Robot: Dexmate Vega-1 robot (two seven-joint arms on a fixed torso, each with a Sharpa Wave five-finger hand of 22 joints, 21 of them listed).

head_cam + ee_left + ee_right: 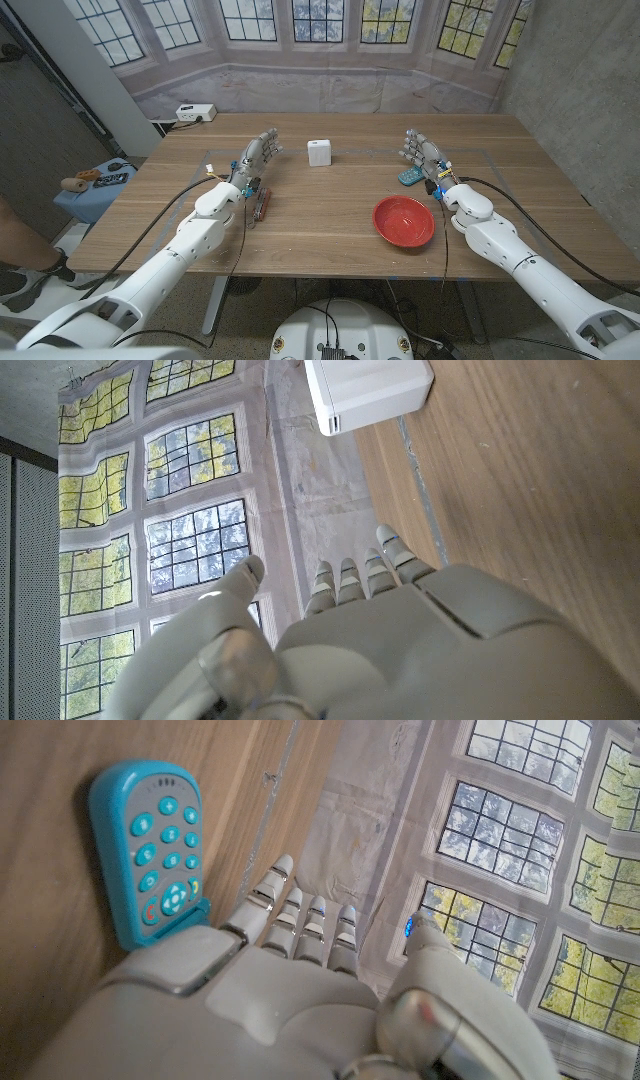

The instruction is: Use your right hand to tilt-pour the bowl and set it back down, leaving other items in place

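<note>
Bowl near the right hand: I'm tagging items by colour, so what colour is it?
Red, plain, no pattern. The bowl shows best in the head view.

Staged lab: printed window backdrop [300, 40], concrete wall [575, 70]

Glossy red plastic bowl [404, 221] on matt wood-grain table [330, 200]; smooth teal plastic phone [150, 845].

Our wooden table [330, 215] before a window backdrop [300, 25].
We see grey walls [570, 60] either side and a pale floor [75, 235].
</note>
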